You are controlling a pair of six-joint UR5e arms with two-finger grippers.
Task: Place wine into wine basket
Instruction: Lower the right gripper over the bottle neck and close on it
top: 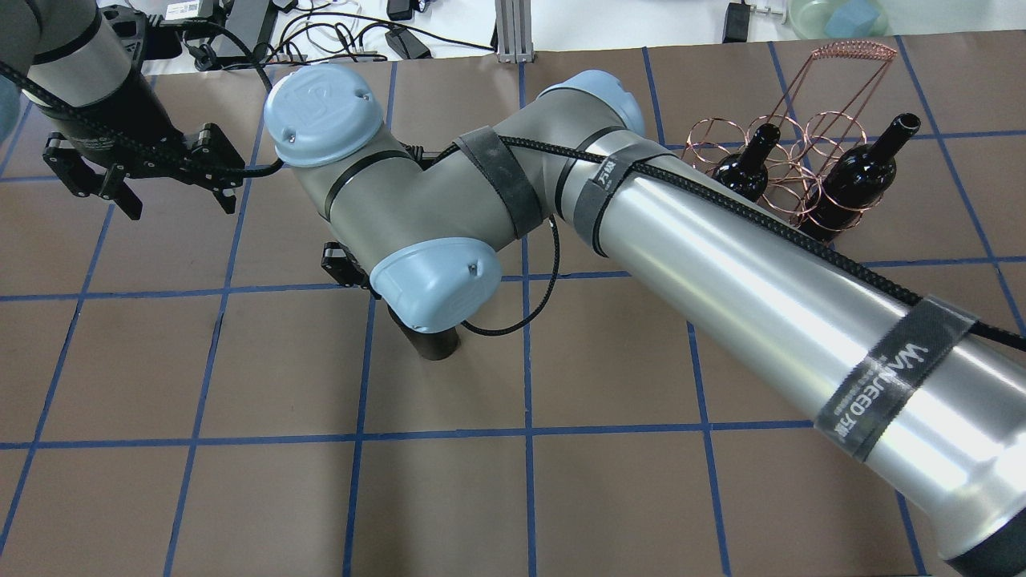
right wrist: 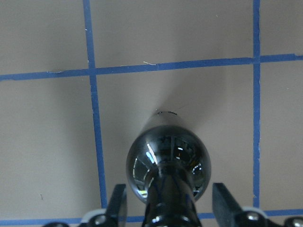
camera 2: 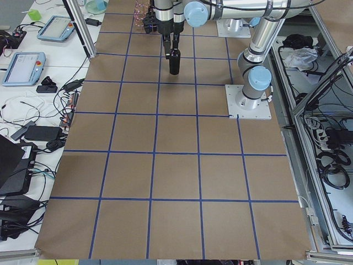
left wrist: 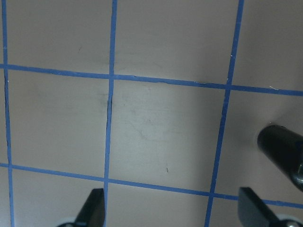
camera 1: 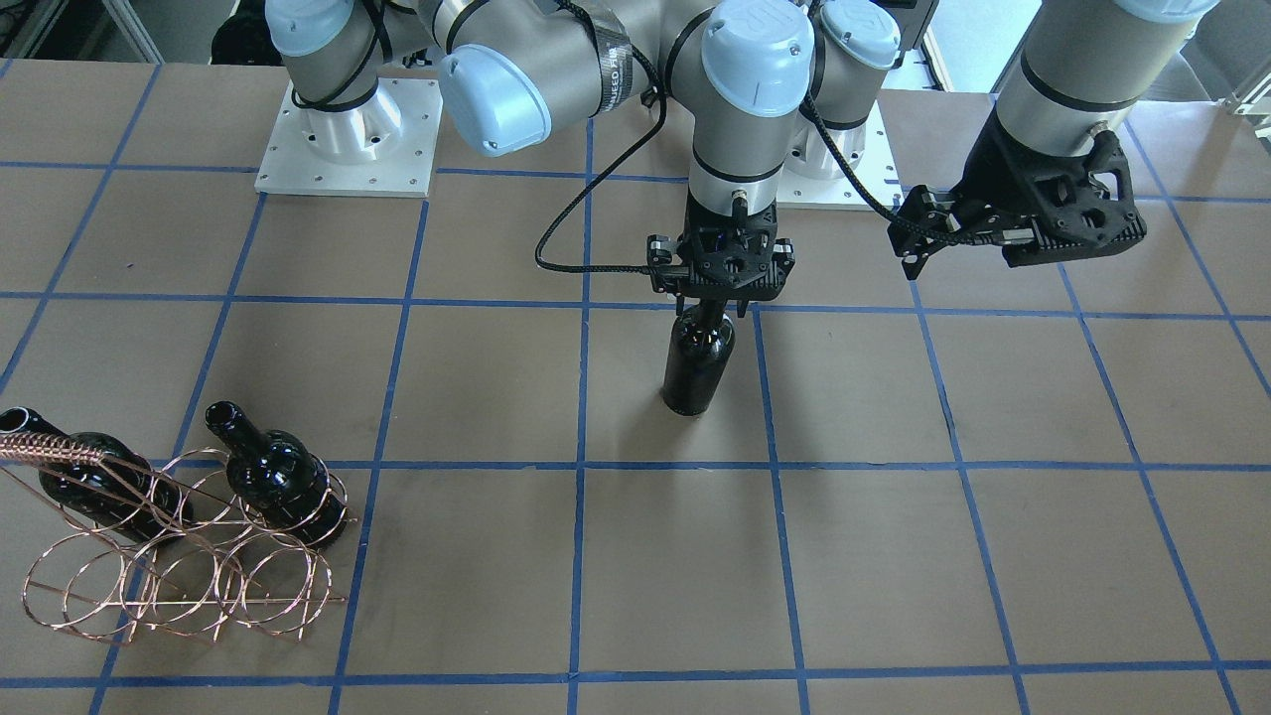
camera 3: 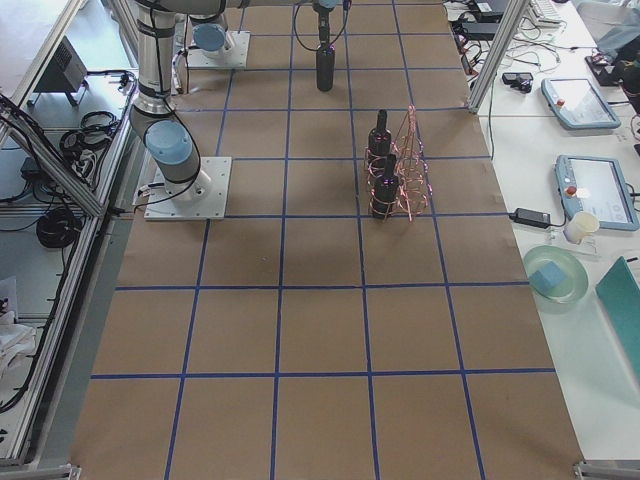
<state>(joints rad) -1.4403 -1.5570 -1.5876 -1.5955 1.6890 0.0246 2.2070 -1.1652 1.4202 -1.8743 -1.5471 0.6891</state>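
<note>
A glossy black wine bottle [camera 1: 698, 362] stands upright on the brown table near its middle. My right gripper [camera 1: 707, 306] is right above it, open, with one finger on each side of the neck. The right wrist view shows a gap between each finger [right wrist: 118, 204] and the bottle's neck [right wrist: 169, 189]. The copper wire wine basket [camera 1: 179, 566] stands at the table's edge on my right and holds two look-alike bottles [camera 1: 278, 477] [camera 1: 89, 482]. My left gripper [camera 1: 918, 233] hovers open and empty, off to the standing bottle's left.
The right arm's long links [top: 721, 264] reach across the middle of the table. The basket's tall coiled handle [top: 858, 52] rises above its loops. Both arm bases [camera 1: 348, 139] are bolted at the table's robot side. The standing bottle also shows in the left wrist view [left wrist: 281, 151].
</note>
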